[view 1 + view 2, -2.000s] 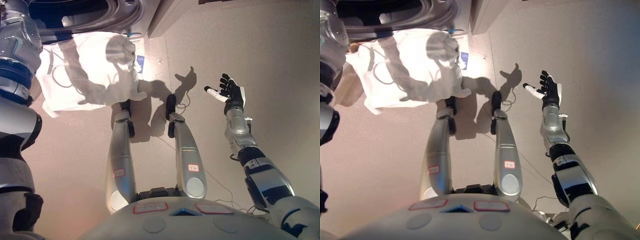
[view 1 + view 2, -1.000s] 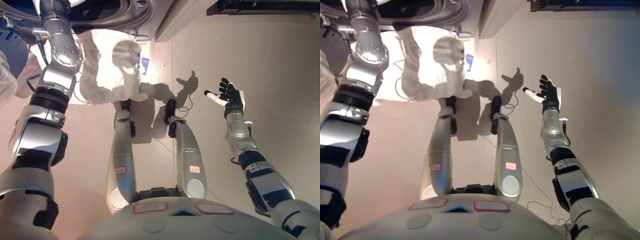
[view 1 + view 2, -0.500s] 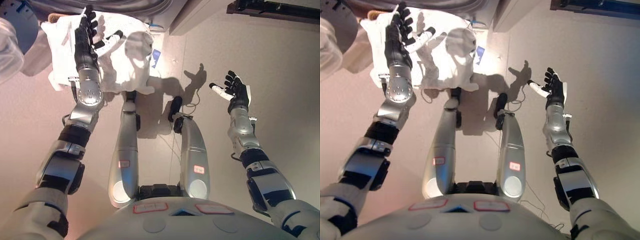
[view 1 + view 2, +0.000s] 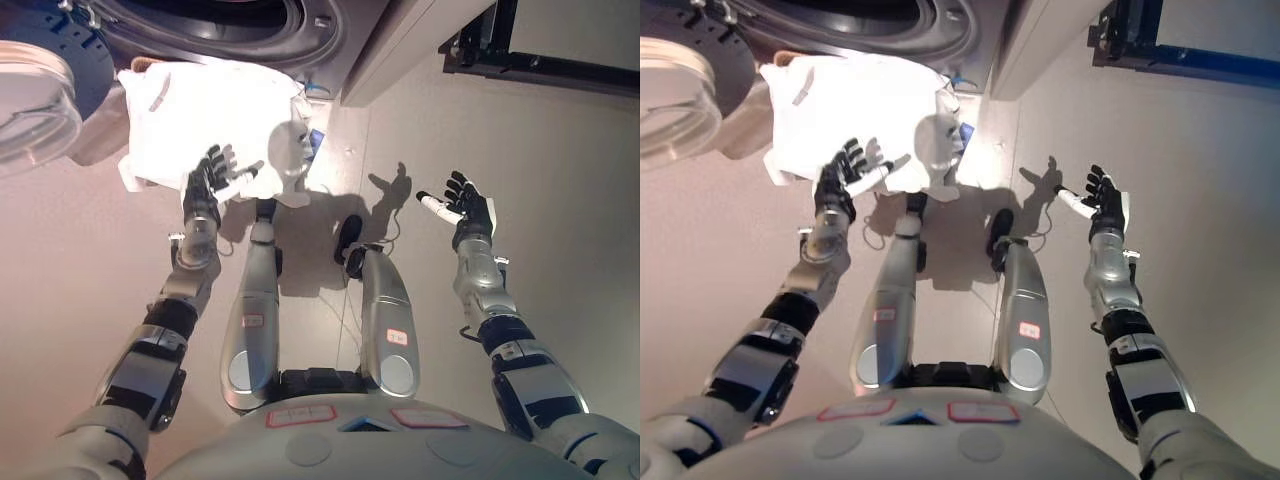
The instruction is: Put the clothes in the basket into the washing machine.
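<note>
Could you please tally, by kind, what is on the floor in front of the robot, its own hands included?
White cloth-lined basket: 1
Washing machine: 1
Washing machine door: 1
Robot hands, both open and empty: 2 (left hand, right hand)
Total: 5

White clothes below washing machine

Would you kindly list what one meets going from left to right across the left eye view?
Washing machine door → white cloth → left hand → right hand.
</note>
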